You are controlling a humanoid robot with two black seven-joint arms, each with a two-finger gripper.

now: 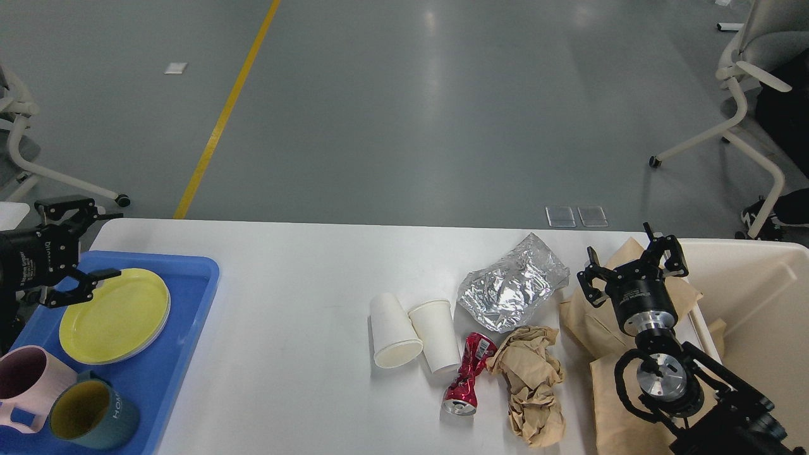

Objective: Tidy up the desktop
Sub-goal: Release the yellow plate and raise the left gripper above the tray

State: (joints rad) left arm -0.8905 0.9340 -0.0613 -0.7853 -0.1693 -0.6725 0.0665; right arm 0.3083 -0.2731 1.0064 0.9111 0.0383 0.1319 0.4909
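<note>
Right, status: my left gripper is spread wide and holds nothing, hovering over the far left corner of the blue tray, just beside the yellow plate. My right gripper is also spread and holding nothing, above the brown paper bags at the desktop's right edge, next to the cream bin.

The desktop runs nearly the full width of the view. Its left part carries the tray with the plate stack, a pink mug and a teal mug. Trash sits right of centre: two white paper cups on their sides and touching, a crushed red can, crumpled brown paper, and a foil bag nearer the far edge.

Risks, as I judge them:
- The cups lie on their sides, so a nudge could roll them away.
- The can touches the crumpled paper, so grabbing one may drag the other.
- The foil is thin and slick and could slip from a pinch.
- The paper bags overhang the right edge by the bin, so a sweep of my right arm could knock them off.
- My left fingers are close to the plate rim, so a careless descent could clip the stack.
</note>
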